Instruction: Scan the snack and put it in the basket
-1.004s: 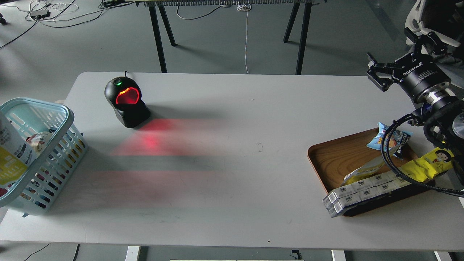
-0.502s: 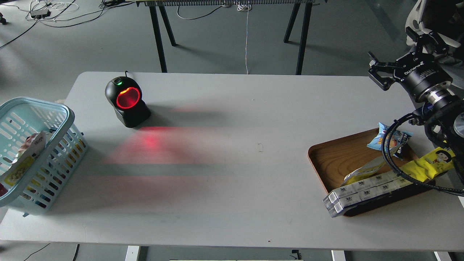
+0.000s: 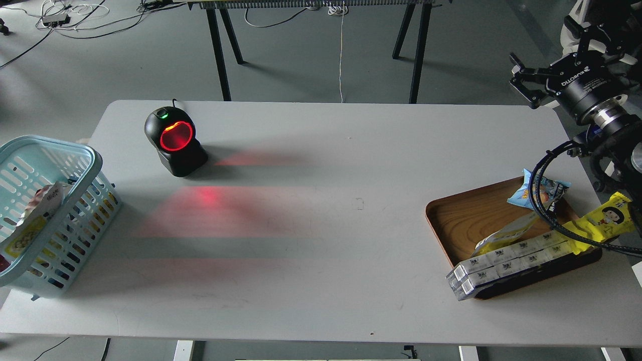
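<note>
Right gripper (image 3: 521, 80), at the far end of a black arm entering from the right edge, hangs above the worktop's (image 3: 321, 240) far right corner with its two fingers spread apart, holding and touching nothing. The left gripper is out of view. Below the right arm, near the right edge, a brown wooden tray (image 3: 461, 220) with a raised rim carries a small blue packet (image 3: 531, 190), a yellow packet with a cartoon child's face (image 3: 607, 218) overhanging its right side, and a row of clear-wrapped white boxes (image 3: 501, 265) lying across its near rim. The broad middle of the pale grey, matt worktop is open, washed by red light from a black rounded scanner (image 3: 175, 143) standing toward the far left. At the left edge sits the basket (image 3: 80, 200), light blue plastic with slotted walls and a rounded rim. The snack (image 3: 30, 228) lies tilted inside it, white top uppermost, yellow front partly showing.
</note>
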You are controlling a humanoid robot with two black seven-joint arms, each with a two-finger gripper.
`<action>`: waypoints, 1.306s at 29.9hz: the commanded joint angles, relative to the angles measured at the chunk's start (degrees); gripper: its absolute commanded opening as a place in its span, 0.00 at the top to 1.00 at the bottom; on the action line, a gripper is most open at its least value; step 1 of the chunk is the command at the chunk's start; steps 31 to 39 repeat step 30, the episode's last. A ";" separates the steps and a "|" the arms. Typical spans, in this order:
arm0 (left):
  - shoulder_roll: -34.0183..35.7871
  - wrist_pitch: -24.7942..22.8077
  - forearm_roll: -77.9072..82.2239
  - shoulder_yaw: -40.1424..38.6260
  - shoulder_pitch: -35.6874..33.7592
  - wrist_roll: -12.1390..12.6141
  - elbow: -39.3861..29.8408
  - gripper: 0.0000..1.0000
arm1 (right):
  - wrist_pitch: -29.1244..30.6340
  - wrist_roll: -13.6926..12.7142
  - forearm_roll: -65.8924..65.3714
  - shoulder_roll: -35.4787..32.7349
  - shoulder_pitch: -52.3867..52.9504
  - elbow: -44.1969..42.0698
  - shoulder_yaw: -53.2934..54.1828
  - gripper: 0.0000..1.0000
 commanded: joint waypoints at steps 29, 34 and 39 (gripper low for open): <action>-40.02 -25.91 -36.28 -23.13 14.50 -1.09 39.14 0.00 | -0.23 0.37 0.09 -3.45 -4.34 2.79 -0.47 0.00; -40.02 -25.91 -36.28 -23.13 14.50 -1.09 39.14 0.00 | -0.32 0.29 0.09 -3.45 -4.34 2.79 -0.39 0.00; -40.02 -25.91 -36.28 -23.13 14.50 -1.09 39.14 0.00 | -0.32 0.29 0.09 -3.45 -4.34 2.79 -0.39 0.00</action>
